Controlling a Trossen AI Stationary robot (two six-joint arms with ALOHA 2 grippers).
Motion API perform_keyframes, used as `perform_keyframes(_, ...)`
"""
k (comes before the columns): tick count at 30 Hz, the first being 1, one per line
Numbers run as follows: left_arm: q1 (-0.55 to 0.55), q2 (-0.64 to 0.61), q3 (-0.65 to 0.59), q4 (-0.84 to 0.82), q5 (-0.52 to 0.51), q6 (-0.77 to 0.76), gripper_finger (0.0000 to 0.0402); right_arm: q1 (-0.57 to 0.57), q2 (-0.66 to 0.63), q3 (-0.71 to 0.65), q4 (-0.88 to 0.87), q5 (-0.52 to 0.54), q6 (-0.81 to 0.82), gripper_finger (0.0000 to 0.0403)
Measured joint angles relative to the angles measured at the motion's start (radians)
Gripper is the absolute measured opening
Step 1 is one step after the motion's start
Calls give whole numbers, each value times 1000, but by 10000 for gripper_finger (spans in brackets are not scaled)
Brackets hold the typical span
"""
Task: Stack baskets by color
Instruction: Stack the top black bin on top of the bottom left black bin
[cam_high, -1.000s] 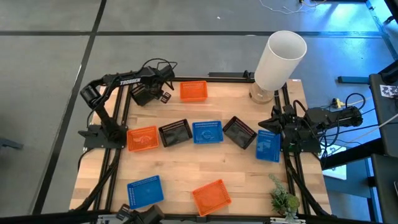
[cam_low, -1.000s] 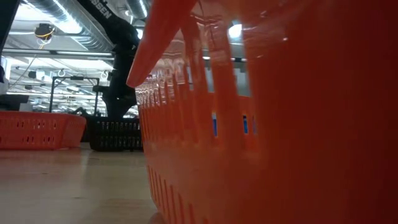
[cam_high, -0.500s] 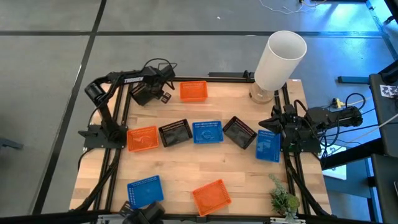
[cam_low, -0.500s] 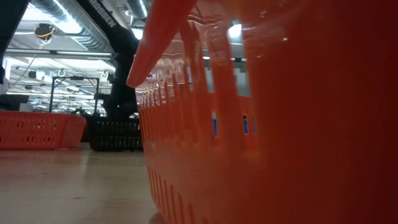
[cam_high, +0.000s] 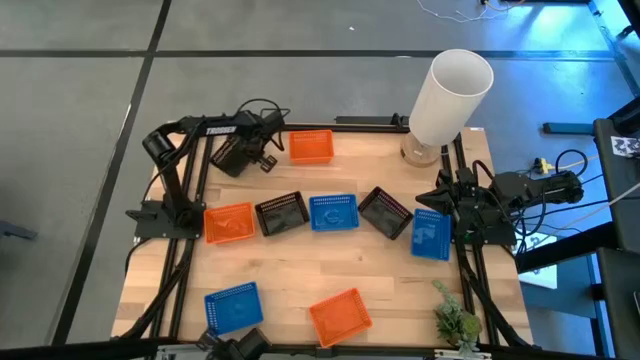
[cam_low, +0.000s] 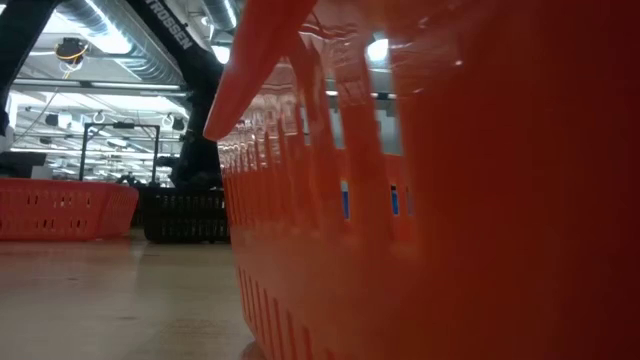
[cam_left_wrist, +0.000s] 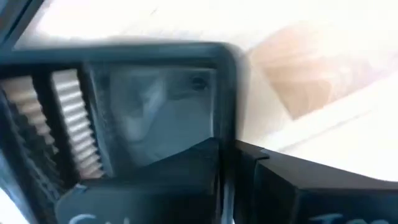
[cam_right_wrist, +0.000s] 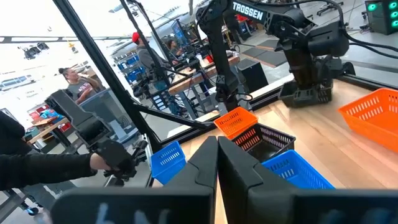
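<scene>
Nine baskets show on the wooden table (cam_high: 300, 300), each holding nothing, with mesh bottoms and low walls. A black basket and an orange basket (cam_high: 311, 146) sit at the far edge. Across the middle run an orange basket (cam_high: 230, 222), a black basket (cam_high: 282, 213), a blue basket (cam_high: 333, 212), a tilted black basket (cam_high: 385, 211) and a blue basket (cam_high: 431, 235). Near the front lie a blue basket (cam_high: 233, 306) and an orange basket (cam_high: 340, 316). The left gripper (cam_high: 262, 160) hangs just left of the far orange basket, jaws together. The right gripper (cam_high: 440, 203) waits at the right edge, fingers (cam_right_wrist: 205, 168) pressed together, beside the white cylinder (cam_high: 448, 96).

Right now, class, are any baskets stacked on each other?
No: in the high view every basket, such as the orange one, lies singly on the table.
</scene>
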Motion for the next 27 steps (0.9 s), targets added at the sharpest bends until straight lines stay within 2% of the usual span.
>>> perform_keyframes(7,-117,-165,0,-106,5,-52,0,0,0,0,-1,-1,-34,12)
perform_keyframes(11,-247,-324,0,-148,35,-166,0,0,0,0,-1,-2,-83,12)
perform_keyframes(15,-422,-446,1,-143,97,-304,0,0,0,0,-2,-36,-189,12)
perform_keyframes(20,-641,-494,1,-46,128,-419,0,0,0,0,-3,-86,-313,12)
perform_keyframes(24,-753,-482,1,110,127,-366,0,0,0,0,-3,-88,-342,12)
perform_keyframes(27,-786,-445,2,170,94,-337,0,0,0,0,-3,-88,-342,12)
